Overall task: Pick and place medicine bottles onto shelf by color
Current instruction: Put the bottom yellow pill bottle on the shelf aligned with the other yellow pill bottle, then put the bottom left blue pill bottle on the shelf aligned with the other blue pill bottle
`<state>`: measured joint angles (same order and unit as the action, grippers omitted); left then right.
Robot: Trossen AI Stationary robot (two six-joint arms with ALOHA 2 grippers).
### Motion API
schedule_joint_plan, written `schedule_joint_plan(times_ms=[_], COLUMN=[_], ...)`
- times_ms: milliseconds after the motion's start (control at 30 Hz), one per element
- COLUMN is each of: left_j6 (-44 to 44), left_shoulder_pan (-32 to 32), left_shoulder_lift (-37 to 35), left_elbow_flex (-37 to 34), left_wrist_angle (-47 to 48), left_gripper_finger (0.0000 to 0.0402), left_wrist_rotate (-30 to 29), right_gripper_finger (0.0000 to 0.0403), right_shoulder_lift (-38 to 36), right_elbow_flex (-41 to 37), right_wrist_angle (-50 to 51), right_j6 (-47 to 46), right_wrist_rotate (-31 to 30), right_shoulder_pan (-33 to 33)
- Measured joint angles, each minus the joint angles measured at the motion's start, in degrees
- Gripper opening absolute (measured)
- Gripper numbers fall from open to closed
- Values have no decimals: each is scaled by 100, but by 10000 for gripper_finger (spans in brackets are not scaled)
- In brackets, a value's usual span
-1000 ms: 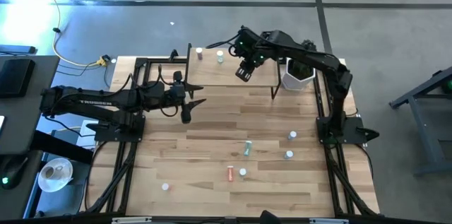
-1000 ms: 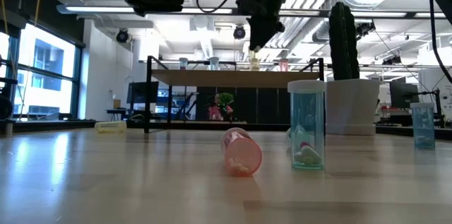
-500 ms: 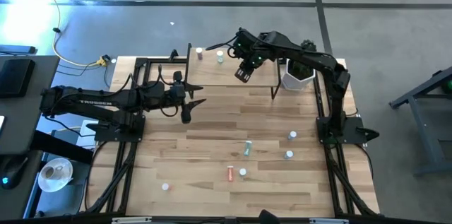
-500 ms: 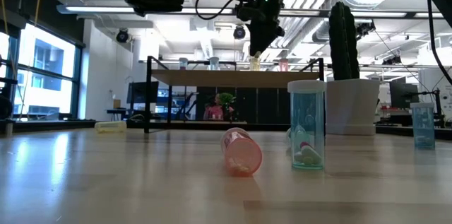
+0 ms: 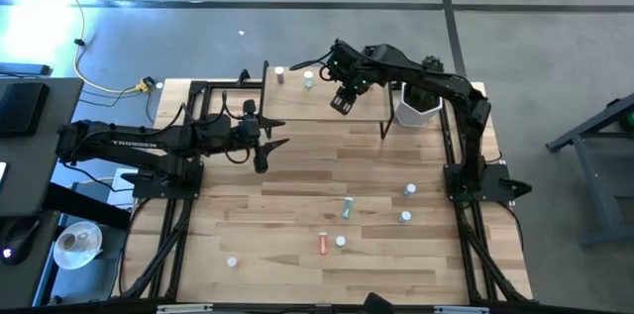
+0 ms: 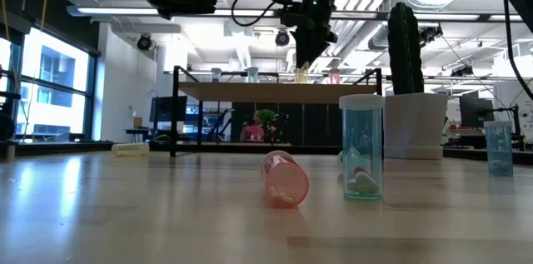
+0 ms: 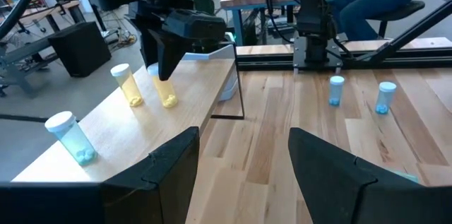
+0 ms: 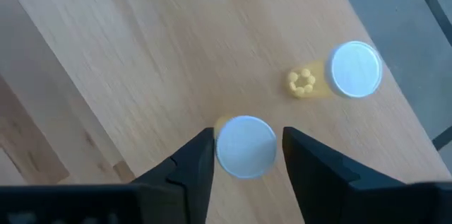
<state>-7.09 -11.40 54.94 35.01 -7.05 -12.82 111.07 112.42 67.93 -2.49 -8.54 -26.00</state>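
The shelf (image 5: 312, 101) stands at the table's far side. My right gripper (image 5: 342, 104) hangs over it, pointing steeply down, open. Its fingers flank the white cap of a yellow bottle (image 8: 245, 146) that stands on the shelf board (image 8: 127, 47), with thin gaps on both sides. A second yellow bottle (image 8: 353, 70) stands close by, and a blue bottle (image 7: 70, 136) stands farther along. My left gripper (image 7: 244, 157) waits open above the table's left middle (image 5: 277, 151), holding nothing.
Loose bottles are on the table's near half: a green one lying down (image 5: 347, 207), a red one lying down (image 5: 323, 244), and several upright with pale caps (image 5: 404, 217). A white pot with a cactus (image 5: 417, 106) stands right of the shelf.
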Motion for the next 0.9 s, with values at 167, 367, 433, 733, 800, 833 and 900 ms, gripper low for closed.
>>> schedule_joint_plan(times_ms=[167,367,433,733,800,833,900], left_j6=[0,38,101,249,259,261,261], left_shoulder_pan=[0,0,0,38,86,116,182], left_shoulder_lift=[0,0,0,0,-6,-31,-89], left_elbow_flex=[0,0,0,2,0,0,0], left_wrist_angle=[0,96,180,352,385,442,508], left_gripper_finger=[207,207,207,207,207,207,207], left_wrist_rotate=[0,2,4,17,17,19,18], right_gripper_finger=[166,167,167,167,168,167,168], right_shoulder_lift=[-1,-126,-217,-659,-707,-716,-718], right_elbow_flex=[0,2,2,7,9,9,9], right_wrist_angle=[-1,25,23,149,272,364,552], right_j6=[14,-6,-7,-204,-203,-202,-170], right_wrist_rotate=[2,98,138,146,147,149,149], right_shoulder_pan=[0,13,29,458,656,758,986])
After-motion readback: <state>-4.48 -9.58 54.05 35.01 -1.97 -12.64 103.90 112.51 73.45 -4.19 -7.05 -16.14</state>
